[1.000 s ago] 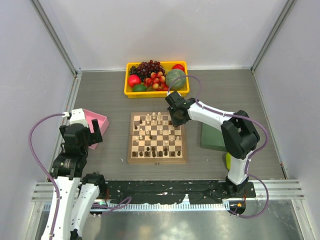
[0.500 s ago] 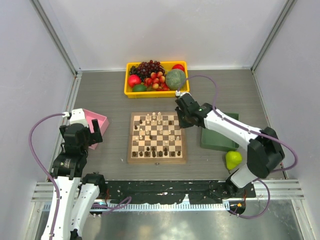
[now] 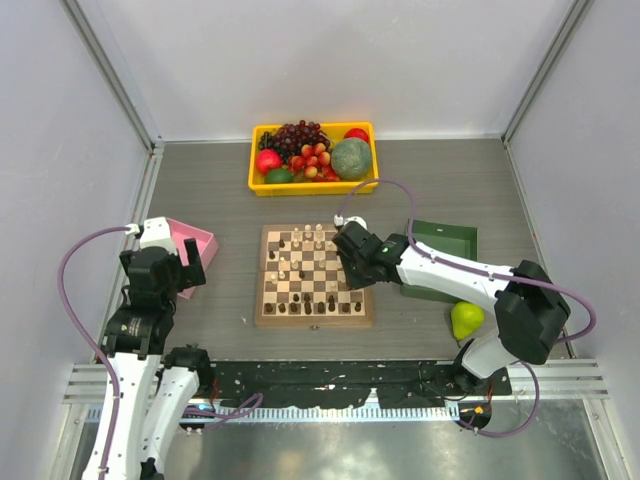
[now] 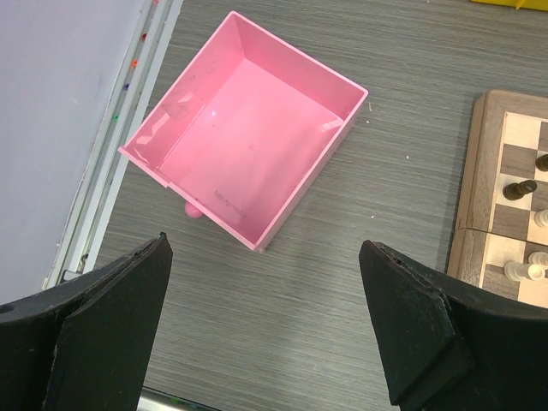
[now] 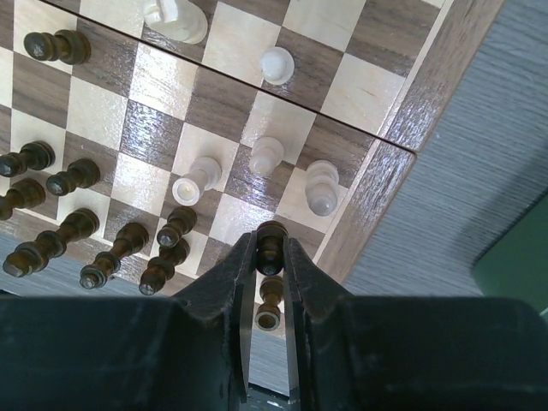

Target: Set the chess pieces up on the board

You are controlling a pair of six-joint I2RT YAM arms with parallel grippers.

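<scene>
The wooden chessboard [image 3: 266,312] lies mid-table with cream and dark brown chess pieces [image 3: 298,246] on it; it also shows in the right wrist view [image 5: 445,60] and at the right edge of the left wrist view [image 4: 479,171]. My right gripper [image 5: 271,248] hangs over the board's near right corner, shut on a dark brown piece [image 5: 271,241]; another dark piece [image 5: 270,304] stands below it between the fingers. Cream pieces [image 5: 265,157] stand just ahead and dark pieces [image 5: 103,267] to the left. In the top view the right gripper [image 3: 355,270] is over the board's right side. My left gripper [image 4: 261,334] is open and empty over bare table, near the pink tray [image 4: 248,128].
A yellow bin [image 3: 258,183] of fruit stands at the back. A green tray [image 3: 450,240] lies right of the board, a green pear [image 3: 466,319] in front of it. The pink tray [image 3: 203,243] is left of the board. A small white round part of my right arm shows over the board's far right corner.
My right gripper has come from over the board's far right part back toward me and now sits over the board's near right part. The left arm has not moved.
</scene>
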